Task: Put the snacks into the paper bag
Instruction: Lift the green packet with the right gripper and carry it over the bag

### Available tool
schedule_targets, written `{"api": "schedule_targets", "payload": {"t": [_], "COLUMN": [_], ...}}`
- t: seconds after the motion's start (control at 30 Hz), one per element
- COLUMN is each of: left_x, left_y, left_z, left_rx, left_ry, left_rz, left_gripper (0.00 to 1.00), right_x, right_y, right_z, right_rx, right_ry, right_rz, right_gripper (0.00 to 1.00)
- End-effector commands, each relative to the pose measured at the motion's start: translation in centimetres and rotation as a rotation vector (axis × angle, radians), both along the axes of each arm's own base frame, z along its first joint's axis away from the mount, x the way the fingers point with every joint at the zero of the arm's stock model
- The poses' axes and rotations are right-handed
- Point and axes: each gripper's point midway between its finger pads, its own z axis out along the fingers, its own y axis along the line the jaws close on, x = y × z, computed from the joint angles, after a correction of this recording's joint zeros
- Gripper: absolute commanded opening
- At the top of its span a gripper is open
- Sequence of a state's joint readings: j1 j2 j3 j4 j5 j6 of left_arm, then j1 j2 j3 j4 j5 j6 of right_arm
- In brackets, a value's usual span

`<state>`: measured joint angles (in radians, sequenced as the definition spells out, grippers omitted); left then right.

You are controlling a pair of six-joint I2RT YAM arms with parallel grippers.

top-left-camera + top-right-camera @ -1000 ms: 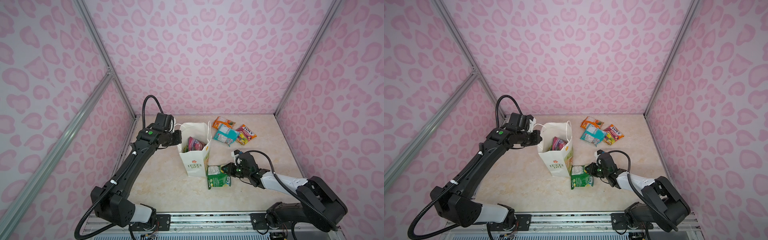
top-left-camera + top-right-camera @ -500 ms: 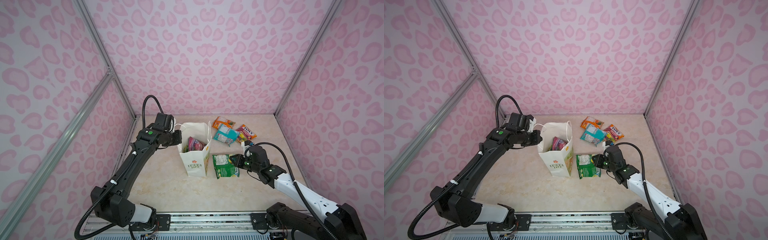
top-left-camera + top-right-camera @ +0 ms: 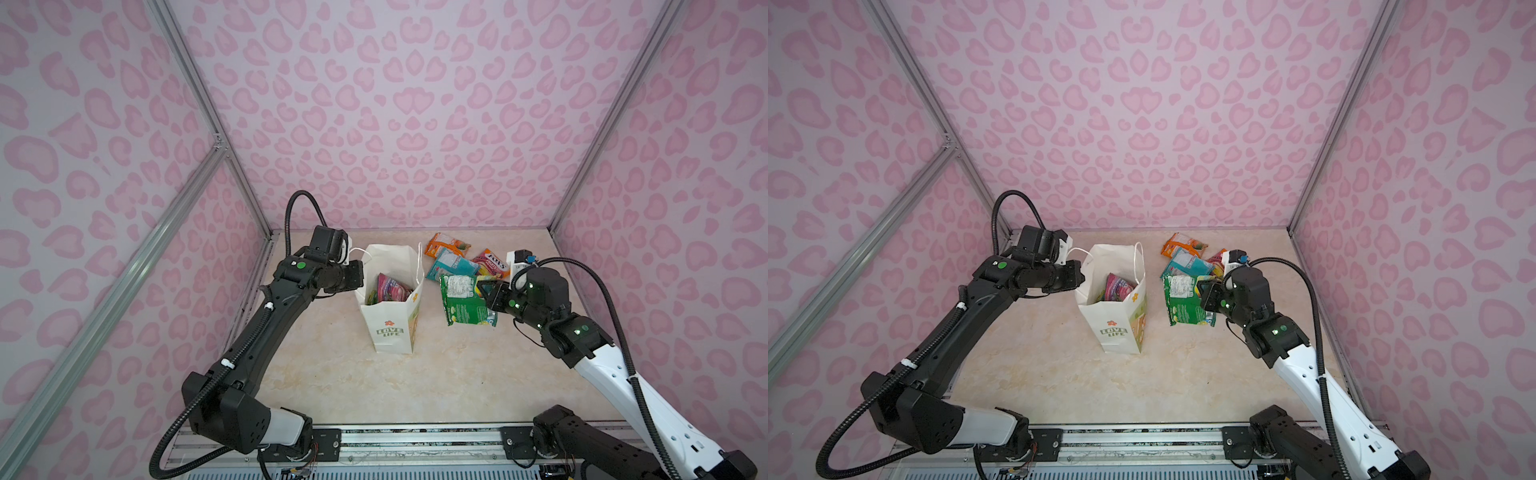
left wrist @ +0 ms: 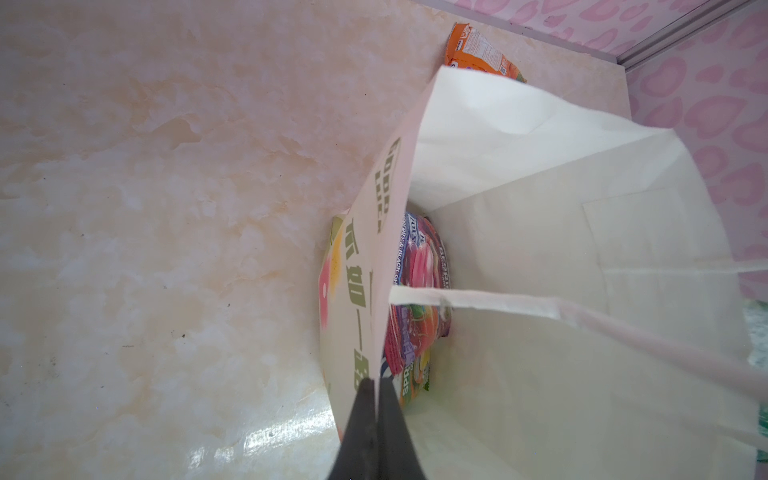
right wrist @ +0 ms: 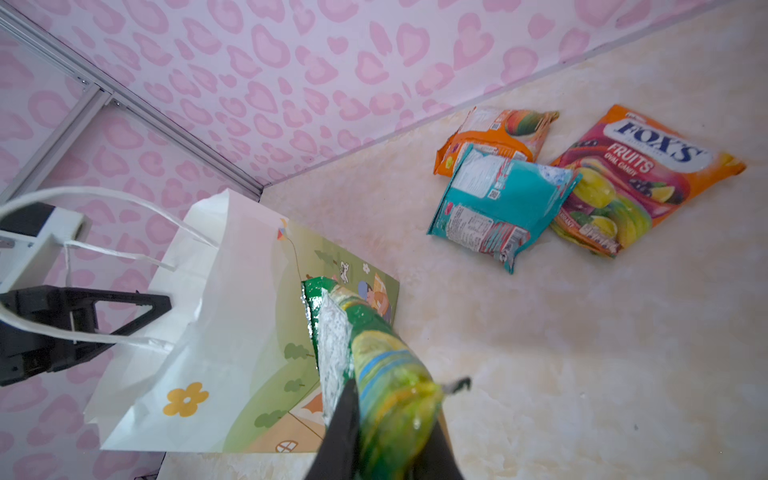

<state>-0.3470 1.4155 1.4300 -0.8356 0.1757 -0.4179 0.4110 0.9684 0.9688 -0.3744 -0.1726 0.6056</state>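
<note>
The white paper bag (image 3: 390, 328) (image 3: 1113, 328) stands open in both top views. My left gripper (image 4: 376, 380) (image 3: 359, 272) is shut on its left rim. Inside it, a purple-pink packet (image 4: 419, 266) lies over a green one (image 4: 415, 382). My right gripper (image 5: 395, 399) (image 3: 484, 291) is shut on a green snack packet (image 5: 374, 345) (image 3: 463, 303), held in the air just right of the bag at rim height. Orange (image 5: 494, 133), teal (image 5: 503, 203) and red-orange FOX'S (image 5: 648, 166) packets lie overlapping on the table behind.
Pink patterned walls with metal frame posts (image 3: 249, 195) close the table on three sides. Bare marble tabletop (image 3: 374, 386) lies in front of the bag. The bag's white cord handles (image 5: 124, 257) hang near my left gripper.
My right gripper has carried the green packet up off the table in front of the bag and back to the right. The left arm and the bag have stayed still.
</note>
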Motion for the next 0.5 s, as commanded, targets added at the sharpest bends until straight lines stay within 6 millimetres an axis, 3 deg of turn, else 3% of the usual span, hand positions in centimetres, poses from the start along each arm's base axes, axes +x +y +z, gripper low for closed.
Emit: {"api": "schedule_targets", "payload": {"t": [0.0, 0.3, 0.47], "left_x": [-0.2, -0.1, -0.1], "left_y": [0.2, 0.1, 0.1], "left_z": [-0.3, -0.5, -0.5], "left_rx": [0.010, 0.008, 0.016], "left_ry": [0.008, 0.016, 0.013], "left_rz": [-0.001, -0.005, -0.004], "left_gripper": [0.03, 0.03, 0.03], "right_x": [0.5, 2.7, 3.2], "right_y": [-0.4, 2.2, 5.2], "right_z": [2.8, 11.8, 17.2], "right_rx": [-0.047, 0.004, 0.013], "right_ry": [-0.059, -0.223, -0.320], "right_rz": [-0.006, 0.057, 0.128], "right_gripper": [0.00, 0.00, 0.00]}}
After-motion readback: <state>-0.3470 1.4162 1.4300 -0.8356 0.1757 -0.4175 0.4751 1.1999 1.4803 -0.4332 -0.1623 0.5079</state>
